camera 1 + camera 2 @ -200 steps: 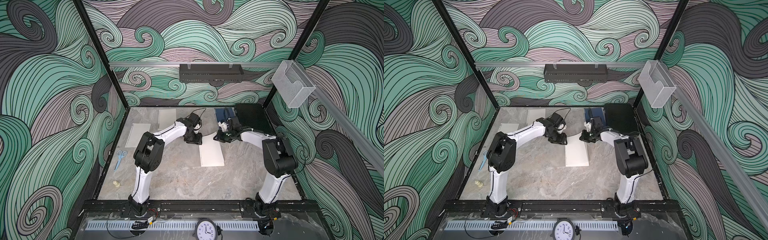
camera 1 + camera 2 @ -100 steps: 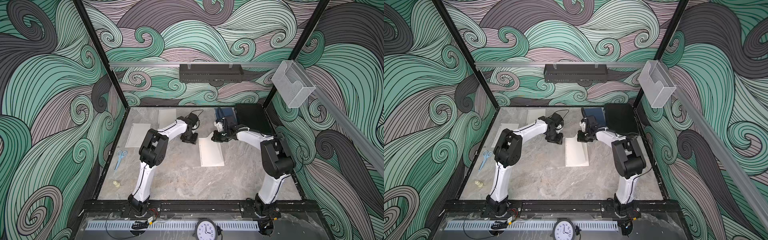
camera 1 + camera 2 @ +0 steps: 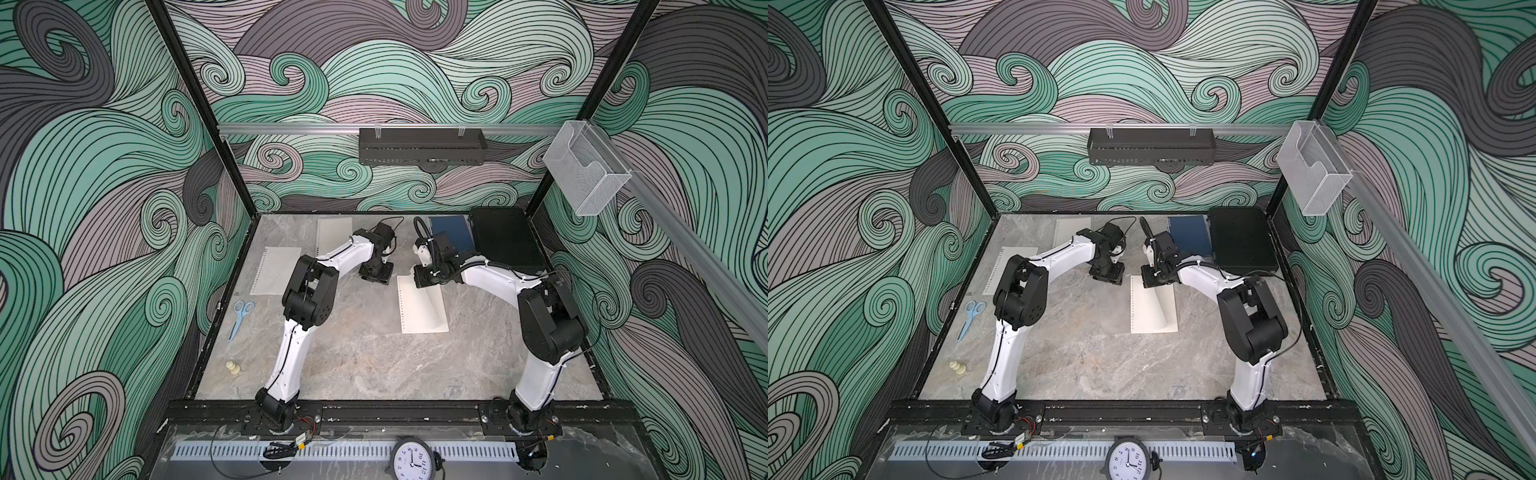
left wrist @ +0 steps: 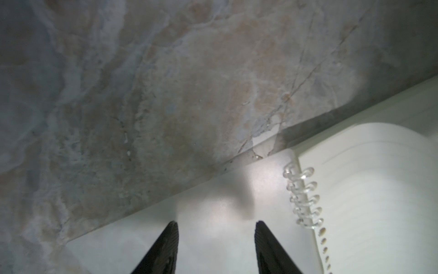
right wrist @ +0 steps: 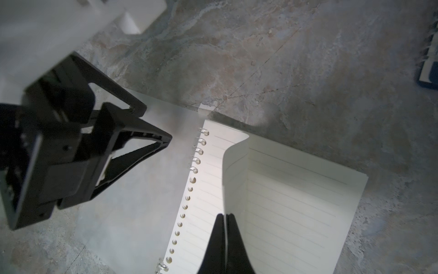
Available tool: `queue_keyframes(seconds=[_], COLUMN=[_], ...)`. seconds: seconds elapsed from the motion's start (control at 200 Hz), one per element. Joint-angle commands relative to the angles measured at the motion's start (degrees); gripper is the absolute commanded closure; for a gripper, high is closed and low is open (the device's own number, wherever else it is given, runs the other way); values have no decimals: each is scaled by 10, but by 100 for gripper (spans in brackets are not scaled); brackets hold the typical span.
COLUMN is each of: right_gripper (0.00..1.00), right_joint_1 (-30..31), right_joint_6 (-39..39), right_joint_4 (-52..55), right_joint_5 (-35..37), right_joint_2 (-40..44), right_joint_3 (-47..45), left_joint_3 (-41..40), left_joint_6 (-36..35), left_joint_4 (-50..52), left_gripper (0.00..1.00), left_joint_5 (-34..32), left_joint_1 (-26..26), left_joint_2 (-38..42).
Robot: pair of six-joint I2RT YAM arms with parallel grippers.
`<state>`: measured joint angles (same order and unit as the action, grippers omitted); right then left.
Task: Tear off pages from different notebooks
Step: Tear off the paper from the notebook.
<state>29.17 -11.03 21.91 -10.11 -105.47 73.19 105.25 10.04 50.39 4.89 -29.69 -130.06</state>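
In both top views we see the cream notebook lying open near the middle of the table, with its long axis and its spiral running from the far wall toward the arm bases. The left gripper sits just beside the notebook's far corner on the spiral side. The right gripper hangs over its far end, so the right arm is the nearer one to the sheet. In a top view the page stands up from the pad in a fold below that gripper. From the left wrist, the left gripper shows its 2 fingers spread partway, with the tips over the frosted cover that is flipped out beside the clear spiral. We cannot confirm that they touch it. From the right wrist, the right gripper has its fingers pressed together on the raised page, pinching its free edge. The spiral lies between this grip and the left gripper. We judge that the right gripper is carrying the page over toward the spiral, toward the left gripper, while that one pins the cover down.
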Motion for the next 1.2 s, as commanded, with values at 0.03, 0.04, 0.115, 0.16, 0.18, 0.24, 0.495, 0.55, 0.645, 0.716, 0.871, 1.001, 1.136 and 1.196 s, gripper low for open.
queue_keyframes(seconds=[0.03, 0.04, 0.115, 0.16, 0.18, 0.24, 0.495, 0.55, 0.645, 0.716, 0.871, 1.001, 1.136, 1.196], right_gripper=[100, 100, 100, 100, 100, 100, 100, 100, 100, 100, 100, 100, 100, 100], right_joint_1=[13, 15, 22, 28, 31, 38, 109, 142, 173, 171, 171, 173, 187, 196], right_joint_6=[33, 35, 44, 50, 54, 61, 175, 231, 263, 258, 255, 247, 239, 240], right_joint_4=[12, 12, 9, 8, 8, 7, -29, -69, -136, -142, -120, -105, -97, -93], right_joint_5=[34, 35, 41, 48, 50, 61, 12, -28, -49, -39, -30, -40, -54, -52], right_joint_2=[22, 22, 27, 30, 32, 36, 70, 106, 159, 171, 166, 166, 182, 189], right_joint_3=[13, 13, 12, 11, 11, 10, -24, -71, -133, -142, -131, -123, -126, -129], left_joint_3=[20, 20, 21, 22, 23, 26, 32, 31, 28, 25, 22, 18, 14, 12], left_joint_6=[-14, -14, -12, -10, -9, -7, 11, 16, 21, 21, 21, 17, 15, 14], left_joint_4=[27, 27, 31, 33, 35, 42, 61, 63, 62, 61, 59, 59, 58, 56], left_gripper=[48, 48, 48, 48, 48, 48, 49, 49, 50, 50, 51, 51, 52, 52], left_joint_5=[-8, -8, -8, -8, -9, -9, 5, 6, 12, 15, 17, 17, 20, 21], left_joint_1=[4, 4, 5, 5, 5, 6, 13, 16, 18, 18, 18, 19, 18, 18], left_joint_2=[-20, -20, -25, -30, -32, -38, -67, -72, -76, -75, -71, -70, -67, -66])
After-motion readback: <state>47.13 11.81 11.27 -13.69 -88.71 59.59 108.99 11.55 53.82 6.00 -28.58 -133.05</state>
